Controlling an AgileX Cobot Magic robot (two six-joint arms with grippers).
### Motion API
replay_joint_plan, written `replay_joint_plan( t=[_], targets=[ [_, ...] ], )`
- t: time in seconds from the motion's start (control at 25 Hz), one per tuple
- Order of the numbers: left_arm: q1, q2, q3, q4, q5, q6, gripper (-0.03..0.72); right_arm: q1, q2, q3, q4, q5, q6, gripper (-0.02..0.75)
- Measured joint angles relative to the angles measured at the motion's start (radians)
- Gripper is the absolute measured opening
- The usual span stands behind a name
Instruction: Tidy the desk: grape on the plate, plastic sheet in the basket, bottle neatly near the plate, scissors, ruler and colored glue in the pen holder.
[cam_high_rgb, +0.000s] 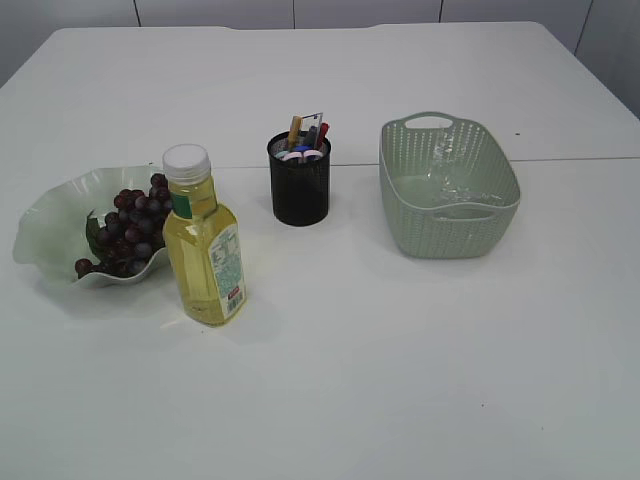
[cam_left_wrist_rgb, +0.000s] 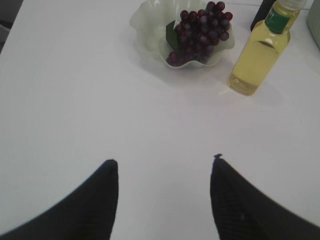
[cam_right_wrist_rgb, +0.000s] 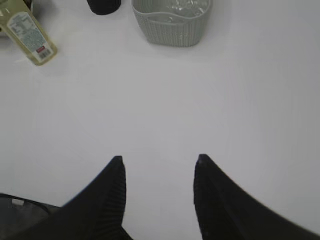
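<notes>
Exterior view: grapes (cam_high_rgb: 130, 226) are seen lying in the wavy pale-green plate (cam_high_rgb: 50, 225) at the left of the white table (cam_high_rgb: 400, 380), a dark red bunch with a green leaf against it. A bottle (cam_high_rgb: 204, 243) of yellow liquid, white-capped and labelled, is stood upright just beside the plate's right rim, at its front. A black pen holder (cam_high_rgb: 300, 185) is set behind and to the right of the bottle, near the table's middle; several items are seen poking out of its top, among them an orange handle, a red one and a pale flat strip, but which is the scissors, ruler or glue cannot be told. A green woven basket (cam_high_rgb: 448, 225) with handle slots is placed to the right of the holder, well apart from it; something clear and crinkled, seemingly the plastic sheet (cam_high_rgb: 450, 180), is glimpsed inside. Neither arm is caught in this view. From the left wrist, the left gripper (cam_left_wrist_rgb: 164, 167) is shown with its dark fingers spread apart over bare table, nothing between them, plate and bottle well ahead. From the right wrist, the right gripper (cam_right_wrist_rgb: 159, 162) is likewise parted and empty above bare table, with the basket and bottle far ahead.
</notes>
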Motion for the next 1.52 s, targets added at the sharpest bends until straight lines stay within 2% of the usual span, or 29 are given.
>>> replay_joint_plan(
  t=[0.24, 0.48, 0.72, 1.04, 1.16, 1.32, 1.52],
  targets=[
    [0.0, -0.104, 0.0, 0.006, 0.004, 0.006, 0.43, 0.0, -0.278, 0.046, 0.061, 0.017, 0.001, 0.335],
    [0.0, -0.117, 0.0, 0.006, 0.01, 0.008, 0.424, 0.0, -0.481, 0.078, 0.06, 0.024, 0.002, 0.335],
    [0.0, -0.117, 0.01, 0.013, 0.012, 0.023, 0.424, 0.0, -0.488, 0.11, 0.062, 0.026, 0.002, 0.335],
    [0.0, -0.117, 0.136, 0.016, -0.045, 0.044, 0.402, 0.0, -0.488, 0.274, -0.005, 0.026, -0.043, 0.335],
    [0.0, -0.117, 0.157, 0.023, -0.092, 0.047, 0.396, 0.0, -0.488, 0.345, -0.023, 0.003, -0.049, 0.335],
    [0.0, -0.117, 0.176, 0.023, -0.138, 0.053, 0.396, 0.0, -0.488, 0.372, -0.041, -0.077, -0.06, 0.335],
    [0.0, -0.117, 0.182, 0.023, -0.155, 0.071, 0.395, 0.0, -0.488, 0.389, -0.057, -0.088, -0.062, 0.335]
  ],
)
